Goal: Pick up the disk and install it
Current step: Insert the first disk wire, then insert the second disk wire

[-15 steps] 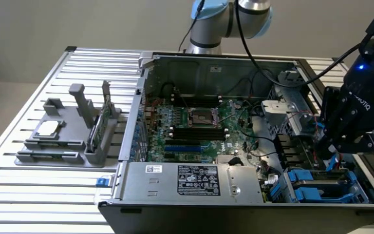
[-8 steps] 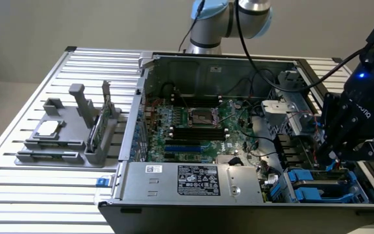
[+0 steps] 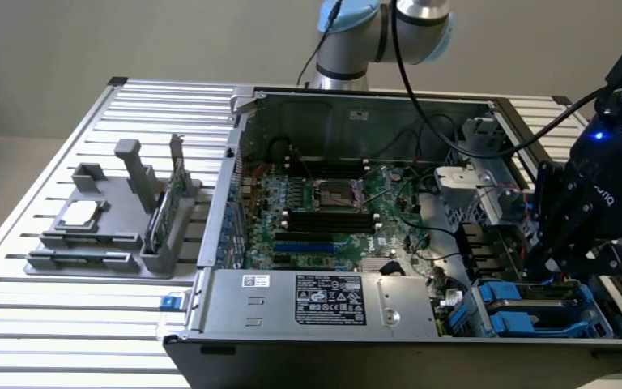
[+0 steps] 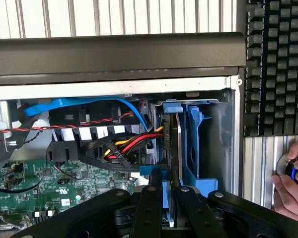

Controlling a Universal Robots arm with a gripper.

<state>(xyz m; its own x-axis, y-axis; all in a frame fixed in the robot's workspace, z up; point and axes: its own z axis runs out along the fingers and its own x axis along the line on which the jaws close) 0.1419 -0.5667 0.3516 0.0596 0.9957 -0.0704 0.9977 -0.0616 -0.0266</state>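
The disk [image 4: 177, 144] stands on edge in its blue carrier frame [image 4: 194, 144], inside the drive bay at the corner of the open computer case [image 4: 114, 49]. My gripper [image 4: 166, 192] is directly over it. The two black fingers [image 4: 150, 201] sit close together, shut on the carrier's blue edge. In the exterior view the gripper [image 3: 552, 263] hangs over the blue drive bay [image 3: 527, 312] at the case's near corner on that view's right, and the disk itself is hidden among the blue frames.
Red, yellow and black cables [image 4: 124, 146] and a blue cable [image 4: 74, 106] lie beside the bay, above the green motherboard [image 3: 322, 211]. On the exterior view's left a grey fixture [image 3: 106, 243] holds a small chip [image 3: 78, 212] and a green card [image 3: 166, 207]. Outside the case are a keyboard [image 4: 275, 64] and a person's hand [image 4: 293, 186].
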